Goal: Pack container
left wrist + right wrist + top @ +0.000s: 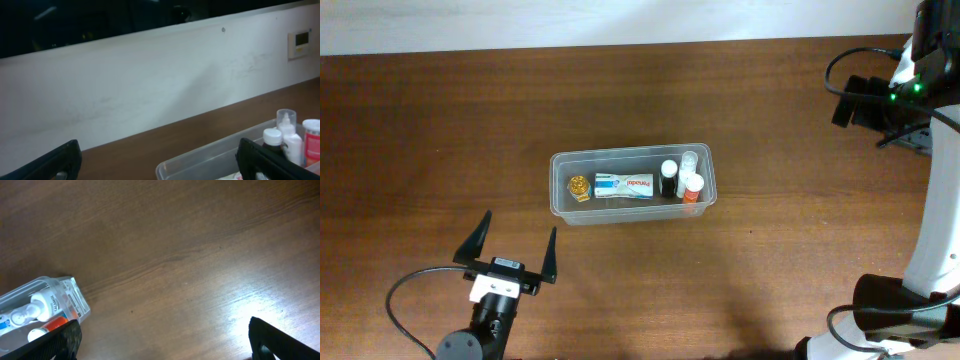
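Note:
The clear plastic container [557, 190] sits mid-table. It holds a small gold-lidded jar [580, 187], a white box [624, 185], a dark bottle with a white cap [668, 178], a clear-capped white bottle [688, 163] and an orange bottle [692, 189]. My left gripper [520, 226] is open and empty, near the front left, short of the container [200, 162]. My right gripper [848, 102] is at the far right, away from the container [65, 292]. In the right wrist view its fingers [162, 340] are wide apart over bare wood.
The right arm's base [895, 320] stands at the front right corner. A black cable [405, 300] loops by the left arm. A white wall with a small panel [302, 39] runs behind the table's far edge.

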Controlling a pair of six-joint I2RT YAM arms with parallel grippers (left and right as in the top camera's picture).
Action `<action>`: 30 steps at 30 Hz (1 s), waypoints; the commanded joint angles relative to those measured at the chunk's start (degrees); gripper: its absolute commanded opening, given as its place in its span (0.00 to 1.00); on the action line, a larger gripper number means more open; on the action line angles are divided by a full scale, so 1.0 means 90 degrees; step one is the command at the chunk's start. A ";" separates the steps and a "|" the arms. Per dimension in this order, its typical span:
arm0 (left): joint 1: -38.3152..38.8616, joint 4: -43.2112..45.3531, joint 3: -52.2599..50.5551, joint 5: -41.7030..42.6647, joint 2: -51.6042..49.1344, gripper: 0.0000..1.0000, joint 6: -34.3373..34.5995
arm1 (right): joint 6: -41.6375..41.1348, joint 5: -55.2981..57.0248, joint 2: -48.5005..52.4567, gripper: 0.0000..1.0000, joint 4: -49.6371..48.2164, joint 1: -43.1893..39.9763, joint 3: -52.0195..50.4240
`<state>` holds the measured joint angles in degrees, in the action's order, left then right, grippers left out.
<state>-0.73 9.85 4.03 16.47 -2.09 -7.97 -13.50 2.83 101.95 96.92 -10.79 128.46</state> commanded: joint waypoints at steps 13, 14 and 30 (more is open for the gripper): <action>-0.0027 -0.1511 -0.0396 -0.0605 0.0202 0.99 -0.0104 | -0.0056 0.0073 -0.0036 0.98 -0.0002 -0.0019 0.0036; -0.0027 -0.1508 -0.0396 -0.0593 0.0202 0.99 -0.0102 | -0.0056 0.0075 -0.0036 0.98 -0.0002 -0.0019 0.0036; -0.0027 -0.1496 -0.0396 -0.0593 0.0199 1.00 -0.0104 | -0.0056 0.0073 -0.0036 0.98 -0.0002 -0.0019 0.0036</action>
<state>-0.73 -3.20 0.60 11.94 -0.84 -8.01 -13.54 2.83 101.93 96.92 -10.79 128.46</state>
